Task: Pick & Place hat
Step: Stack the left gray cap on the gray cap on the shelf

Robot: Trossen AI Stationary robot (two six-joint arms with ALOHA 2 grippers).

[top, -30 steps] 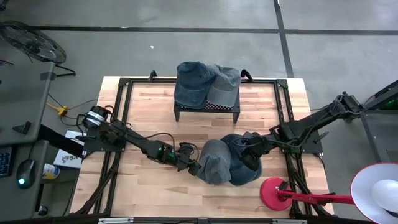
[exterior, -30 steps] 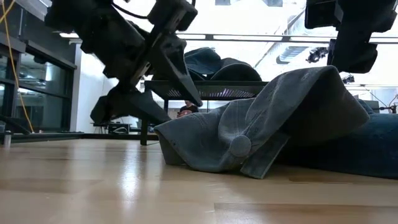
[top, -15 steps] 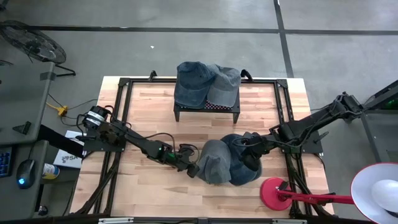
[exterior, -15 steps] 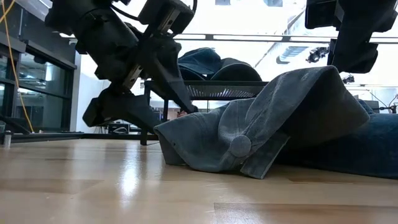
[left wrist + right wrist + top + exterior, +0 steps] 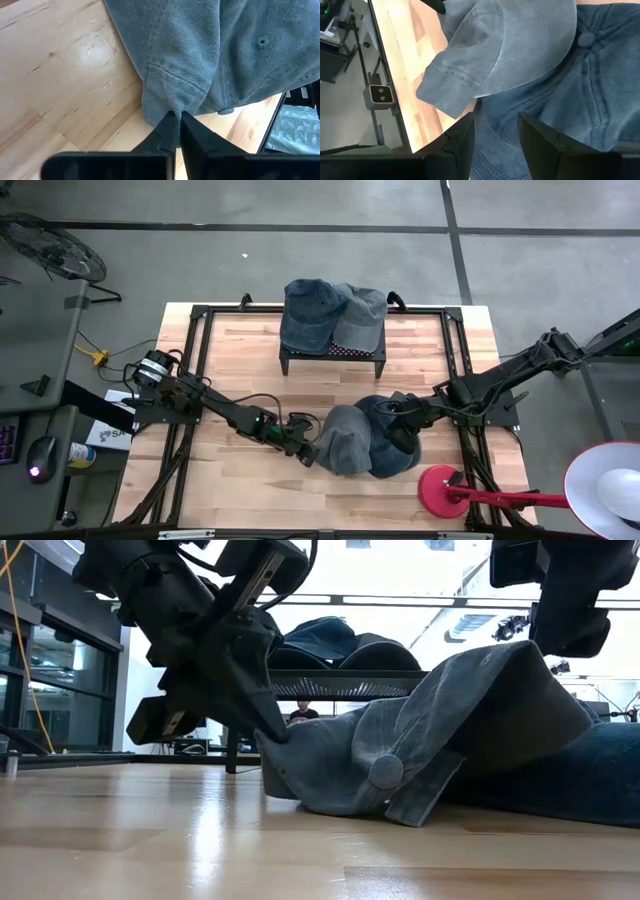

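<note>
Pale wood surface [image 5: 230, 470] w/ black frame, grey floor around; fan far left, red lamp base [image 5: 440, 485] far right. Left gripper [image 5: 306, 452] pinched tight on edge of grey hat [image 5: 345, 442], lying mid-surface beside darker hat [image 5: 395, 445]. Wrist view confirms pinch; low view shows it too. Rack [image 5: 332, 352] w/ more hats behind. Right gripper [image 5: 400, 412] part open over darker hat, holding nothing.

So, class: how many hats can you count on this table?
4: two on the rack, dark hat and paler hat; two on the table, grey hat pinched by the left gripper, navy hat beside it. Others may be hidden.
</note>
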